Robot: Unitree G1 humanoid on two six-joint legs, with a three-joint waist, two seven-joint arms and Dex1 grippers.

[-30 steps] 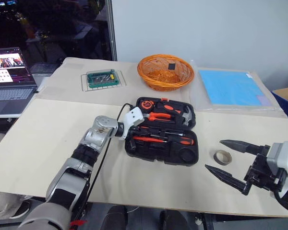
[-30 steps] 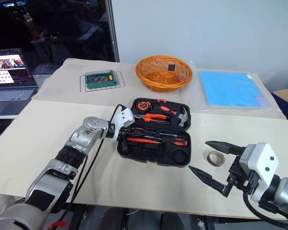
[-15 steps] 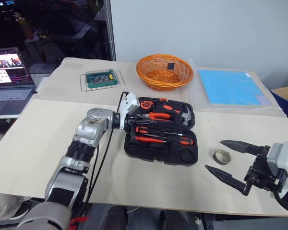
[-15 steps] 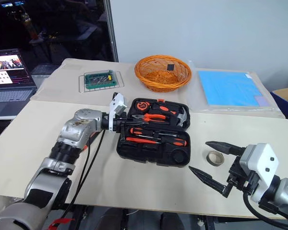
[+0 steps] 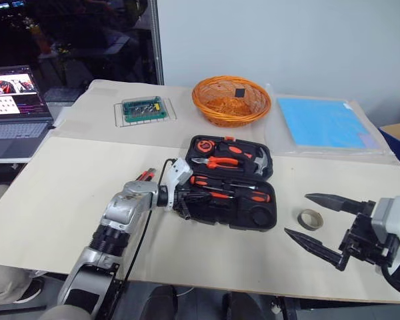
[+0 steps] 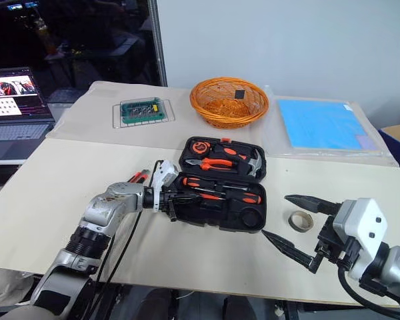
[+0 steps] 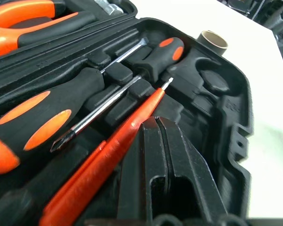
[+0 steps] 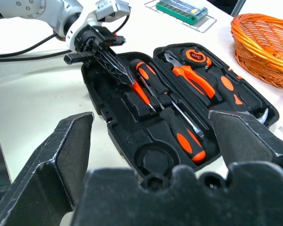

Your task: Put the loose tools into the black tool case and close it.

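The black tool case (image 5: pixel 265 220) lies open at the table's middle. Two orange-and-black screwdrivers (image 8: pixel 186 137) rest in its near half, beside a slim orange one (image 7: pixel 132 127). My left gripper (image 7: pixel 156 120) is shut with nothing between its fingers. It reaches over the case's left end (image 5: pixel 185 200), right beside the slim orange screwdriver. The beige ring of tape (image 5: pixel 310 218) lies on the table right of the case. My right gripper (image 5: pixel 298 215) stands open beside the ring and holds nothing.
Pliers (image 5: pixel 221 162), a hammer (image 5: pixel 260 162) and a round tape measure (image 5: pixel 205 145) sit in the case's far half. Behind are an orange wicker basket (image 5: pixel 231 100), a green bit holder (image 5: pixel 141 108) and a blue sheet (image 5: pixel 320 122). A laptop (image 5: pixel 13 100) stands at far left.
My left gripper has come back from the case's far left side to its left end, and its wrist has rolled. The right arm has kept still.
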